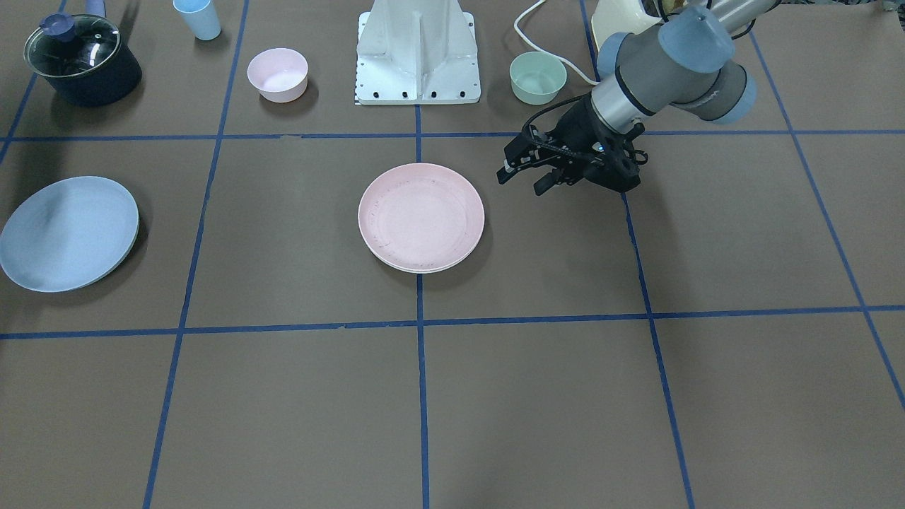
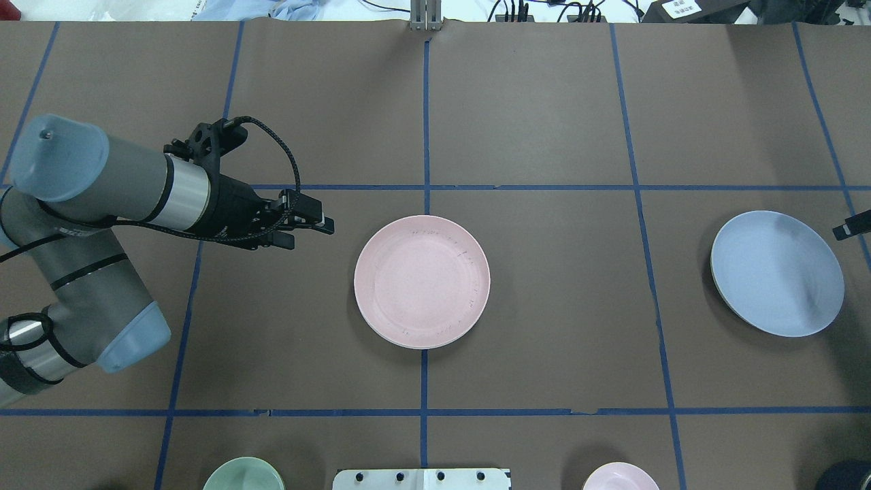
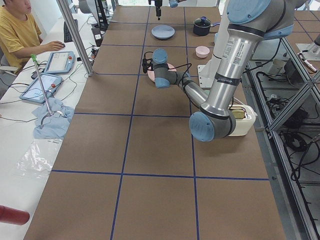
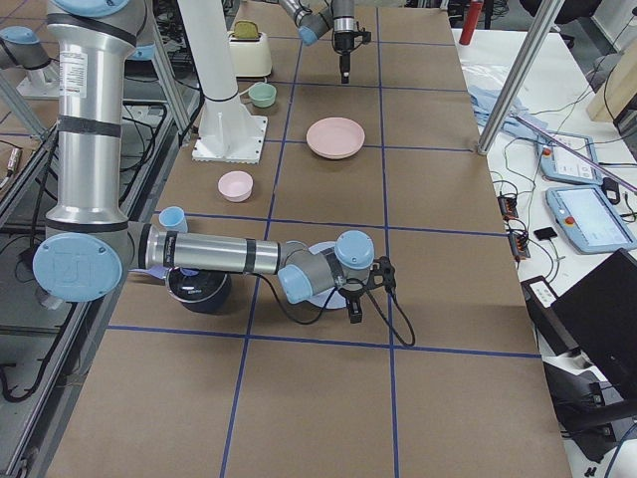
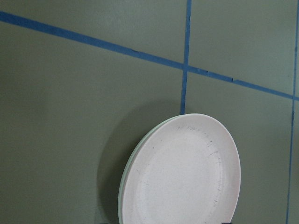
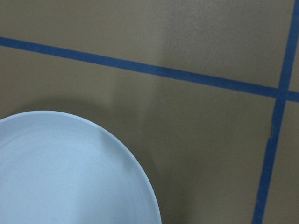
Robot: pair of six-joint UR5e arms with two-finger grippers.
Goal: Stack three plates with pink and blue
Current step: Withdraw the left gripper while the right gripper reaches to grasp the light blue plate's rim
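Note:
A pale pink plate lies at the table's centre on top of a cream-white plate, whose rim just shows beneath it. A light blue plate lies alone on the robot's right side. My left gripper hangs open and empty, just beside the pink plate and apart from it. My right gripper hovers over the blue plate's outer edge. It is open.
Near the robot's base stand a small pink bowl, a mint bowl, a light blue cup, a dark pot with a glass lid and a cream toaster. Blue tape lines cross the brown table.

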